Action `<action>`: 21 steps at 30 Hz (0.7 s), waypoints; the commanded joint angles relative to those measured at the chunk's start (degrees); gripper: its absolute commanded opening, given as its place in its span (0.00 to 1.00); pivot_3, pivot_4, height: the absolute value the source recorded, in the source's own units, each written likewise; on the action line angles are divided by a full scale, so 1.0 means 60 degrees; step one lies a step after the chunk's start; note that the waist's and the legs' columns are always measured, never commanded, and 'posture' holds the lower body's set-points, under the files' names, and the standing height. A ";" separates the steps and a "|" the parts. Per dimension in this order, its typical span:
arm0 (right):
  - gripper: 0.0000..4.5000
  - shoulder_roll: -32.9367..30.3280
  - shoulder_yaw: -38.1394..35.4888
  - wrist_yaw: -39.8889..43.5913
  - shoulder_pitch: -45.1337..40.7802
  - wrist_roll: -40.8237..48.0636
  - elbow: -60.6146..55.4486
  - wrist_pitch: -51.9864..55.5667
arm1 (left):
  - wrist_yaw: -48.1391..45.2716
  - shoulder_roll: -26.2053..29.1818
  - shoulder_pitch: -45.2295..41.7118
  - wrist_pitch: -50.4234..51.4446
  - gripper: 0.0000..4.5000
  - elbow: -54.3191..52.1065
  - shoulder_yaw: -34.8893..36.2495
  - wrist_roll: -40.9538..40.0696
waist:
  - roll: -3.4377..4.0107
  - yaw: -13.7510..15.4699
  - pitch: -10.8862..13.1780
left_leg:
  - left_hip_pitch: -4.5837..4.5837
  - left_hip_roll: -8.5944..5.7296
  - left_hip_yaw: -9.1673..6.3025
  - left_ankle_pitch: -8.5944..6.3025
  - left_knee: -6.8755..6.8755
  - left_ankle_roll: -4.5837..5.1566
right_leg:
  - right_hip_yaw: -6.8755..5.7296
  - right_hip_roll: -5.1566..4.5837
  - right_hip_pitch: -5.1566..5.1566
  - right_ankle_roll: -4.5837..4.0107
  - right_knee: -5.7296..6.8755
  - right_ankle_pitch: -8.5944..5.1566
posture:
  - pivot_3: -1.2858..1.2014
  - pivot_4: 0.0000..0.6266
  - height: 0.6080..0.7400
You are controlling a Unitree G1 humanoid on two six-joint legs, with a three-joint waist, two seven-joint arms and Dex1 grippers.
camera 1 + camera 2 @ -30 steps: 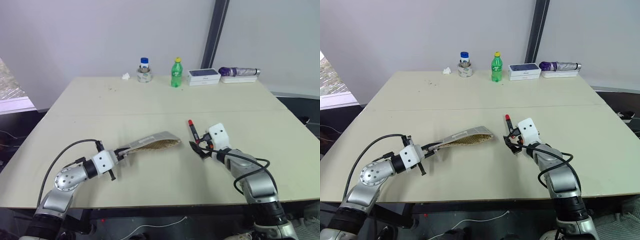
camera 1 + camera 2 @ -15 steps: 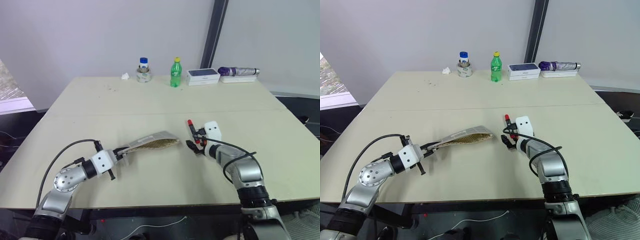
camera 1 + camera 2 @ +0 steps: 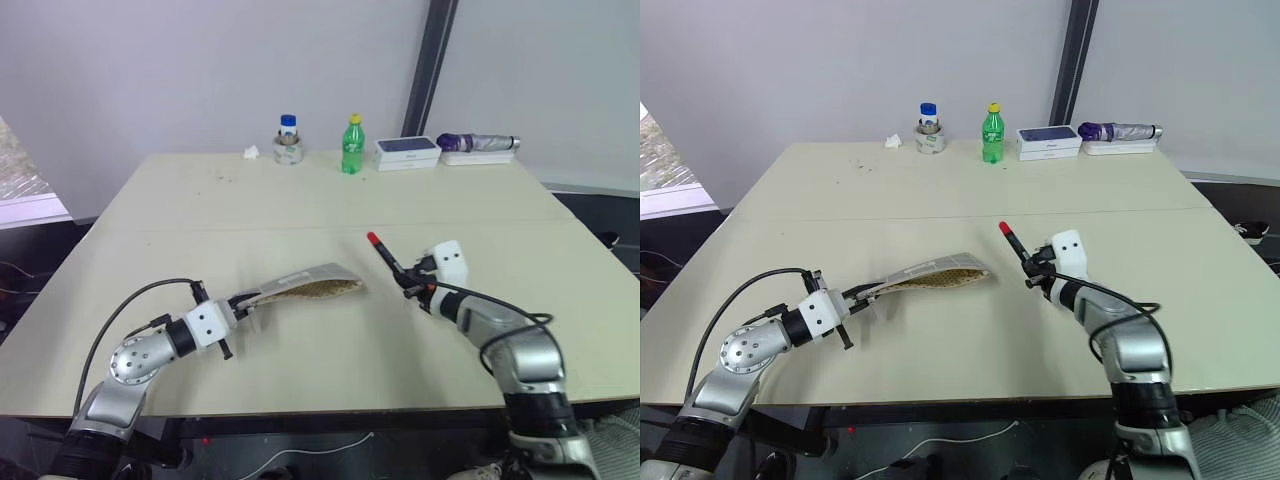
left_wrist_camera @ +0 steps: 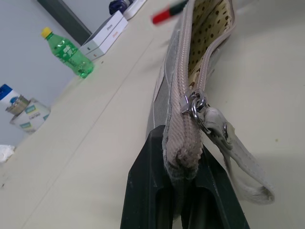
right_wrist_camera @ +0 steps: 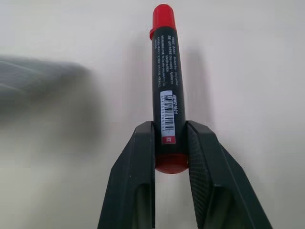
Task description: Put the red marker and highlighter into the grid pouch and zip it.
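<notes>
The right gripper [image 5: 170, 157] has its two black fingers closed on the slim red marker [image 3: 386, 257], a dark-barrelled pen with red ends, pinching it near one red end so that the rest of the barrel sticks out beyond the fingertips and up to the left, clear of the pale beige wooden table [image 3: 330, 200]. The marker's free red tip points toward the table's far side, past the open end of the flat grey fabric grid pouch [image 3: 305, 286], which lies just to its left, the two near but apart. The left gripper [image 4: 183, 191] is clamped tight on the near end of that pouch, by the zipper end where the metal pull and its fabric strap [image 4: 233, 152] hang loose; the pouch is held raised off the table, stretching right and away from the gripper, and its zipper stands open, showing a yellowish dotted lining. Along the table's far edge stand a small jar with a blue lid [image 3: 288, 140], a green plastic bottle with a yellow cap [image 3: 352, 146], a flat white box [image 3: 407, 151] and a purple folded umbrella [image 3: 478, 143].
</notes>
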 commanded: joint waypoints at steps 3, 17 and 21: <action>0.08 -0.1097 -0.0230 0.2534 0.1144 0.1970 -0.2338 -0.0421 | -0.0010 -0.0032 -0.0220 -0.0217 0.00 0.0089 -0.0004 -0.0038 | -0.0001 0.0007 0.0000 | 0.0000 0.0001 0.0000 -0.0001 0.0000 0.0001 | -0.0001 0.0001 0.0001 0.0000 -0.0001 0.0000 | 0.52 0.24 1.00; 0.08 -0.2191 0.1478 0.3149 0.1797 0.0021 -0.1542 -0.2750 | -0.0224 -0.0060 -0.0442 -0.0439 0.00 0.0359 0.0013 -0.0134 | -0.0008 0.0026 0.0002 | 0.0000 0.0000 -0.0001 -0.0001 0.0009 0.0001 | -0.0003 -0.0002 0.0006 0.0000 -0.0005 0.0000 | 0.52 0.24 1.00; 0.08 -0.2346 0.1681 0.3281 0.1834 -0.0425 -0.1206 -0.3307 | -0.0212 -0.0036 -0.0419 -0.0463 0.00 0.0395 0.0063 -0.0125 | -0.0008 0.0027 0.0002 | 0.0000 0.0000 -0.0001 -0.0001 0.0010 0.0001 | -0.0003 -0.0002 0.0007 0.0001 -0.0005 0.0000 | 0.52 0.24 1.00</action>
